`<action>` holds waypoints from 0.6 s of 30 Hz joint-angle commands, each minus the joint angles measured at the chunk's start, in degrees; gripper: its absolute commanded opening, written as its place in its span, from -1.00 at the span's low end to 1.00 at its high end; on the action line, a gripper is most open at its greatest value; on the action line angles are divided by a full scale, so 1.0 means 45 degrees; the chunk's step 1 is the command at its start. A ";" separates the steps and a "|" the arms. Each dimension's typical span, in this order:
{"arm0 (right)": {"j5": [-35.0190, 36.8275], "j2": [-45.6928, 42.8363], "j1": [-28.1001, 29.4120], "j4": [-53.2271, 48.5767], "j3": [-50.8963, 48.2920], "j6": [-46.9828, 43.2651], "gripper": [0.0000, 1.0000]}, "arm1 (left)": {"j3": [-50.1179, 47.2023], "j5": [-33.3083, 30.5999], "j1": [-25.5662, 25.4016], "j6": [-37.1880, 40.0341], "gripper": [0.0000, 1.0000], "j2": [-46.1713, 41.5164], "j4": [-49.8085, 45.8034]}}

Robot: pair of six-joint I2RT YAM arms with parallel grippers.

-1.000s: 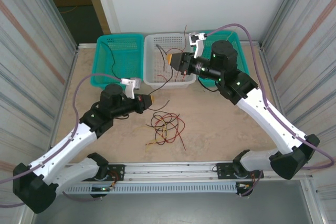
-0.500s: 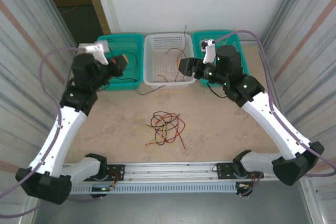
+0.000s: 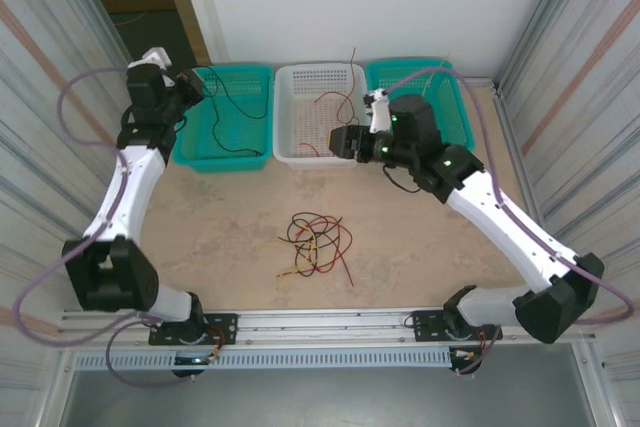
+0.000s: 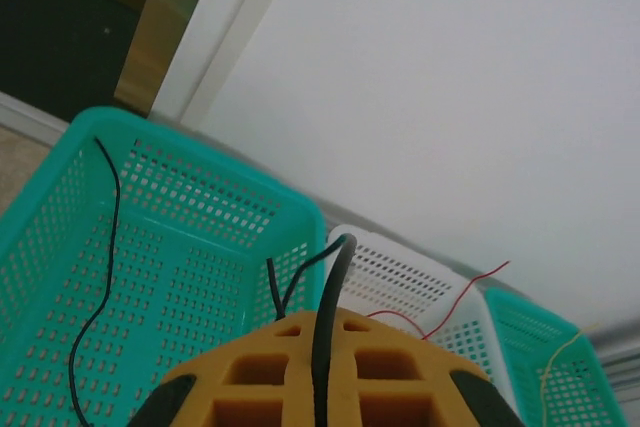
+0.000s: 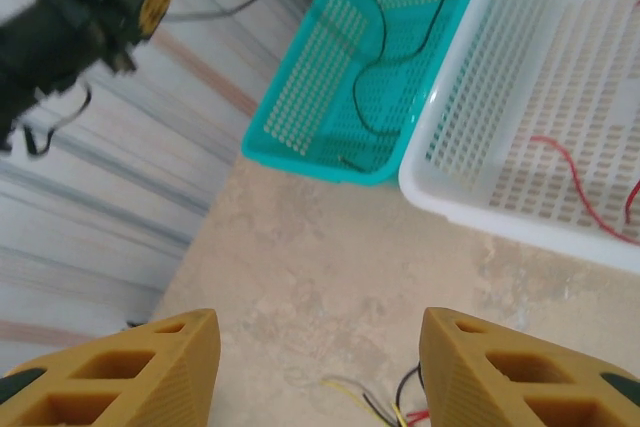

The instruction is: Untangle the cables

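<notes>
Status | left pincer (image 4: 318, 347) clamps black cable (image 4: 331, 272) | right pincer (image 5: 320, 352) spread apart

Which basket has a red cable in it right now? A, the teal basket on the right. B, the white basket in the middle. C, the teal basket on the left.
B: the red cable lies inside the white basket, which stands in the middle of the row.

Open table (image 3: 420, 247) around the cables (image 3: 315, 242); baskets (image 3: 315, 158) wall the back
</notes>
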 commanded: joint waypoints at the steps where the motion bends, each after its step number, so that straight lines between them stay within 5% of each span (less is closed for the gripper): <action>1: 0.0385 0.0501 0.0630 -0.0799 0.0453 -0.0795 0.07 | 0.1110 -0.0125 0.0027 0.0159 -1.00 0.1002 0.0794; 2: 0.0518 0.0630 0.0781 -0.0937 0.0500 -0.0878 0.07 | 0.1482 -0.0087 0.0018 0.0224 -0.92 0.1469 0.0651; 5: 0.0816 0.0836 0.0955 -0.1236 0.0526 -0.1080 0.07 | 0.2279 0.0662 0.0018 0.0063 0.13 0.2717 -0.0357; 7: 0.1012 0.0951 0.0957 -0.1390 0.0498 -0.1191 0.08 | 0.2109 0.1194 -0.0031 0.0037 0.44 0.3080 -0.0661; 11: 0.1205 0.1668 0.0993 -0.1860 0.0449 -0.1316 0.08 | 0.0674 0.1776 -0.0197 0.0161 0.53 0.2376 -0.0249; 18: 0.1417 0.3508 0.2216 -0.2262 -0.0265 -0.1037 0.04 | -0.0774 0.1033 -0.1365 0.1591 0.51 -0.0769 -0.2575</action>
